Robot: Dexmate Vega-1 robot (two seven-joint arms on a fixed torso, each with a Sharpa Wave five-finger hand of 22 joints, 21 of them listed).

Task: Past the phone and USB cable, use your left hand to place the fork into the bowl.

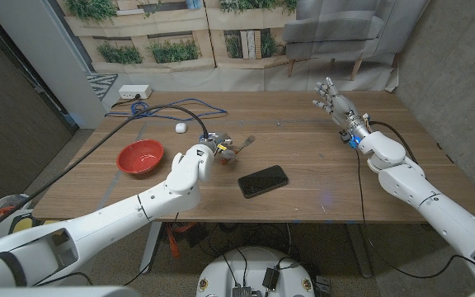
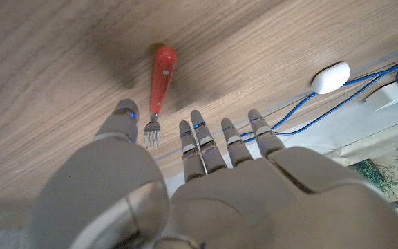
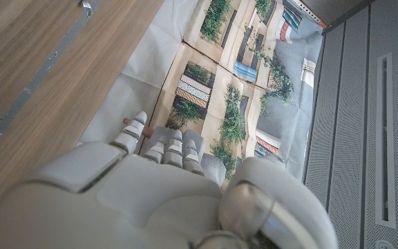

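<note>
A fork with a red handle [image 2: 162, 66] and metal tines lies on the wooden table; in the head view the fork [image 1: 243, 144] sits mid-table, just right of my left hand [image 1: 195, 167]. That hand hovers over the handle with its fingers [image 2: 197, 138] spread and the thumb beside the tines, holding nothing. The red bowl [image 1: 140, 156] stands to the left of that hand. A black phone [image 1: 263, 181] lies in front of the fork. The blue USB cable [image 1: 165, 110] coils at the back left. My right hand [image 1: 335, 102] is at the far right, fingers apart and empty.
A white oval piece [image 2: 330, 77] lies in front of the blue cable [image 2: 302, 114]. A white power strip [image 1: 134, 91] sits at the table's back left edge. A black cable [image 1: 122, 136] runs across the left side of the table [image 1: 320, 157].
</note>
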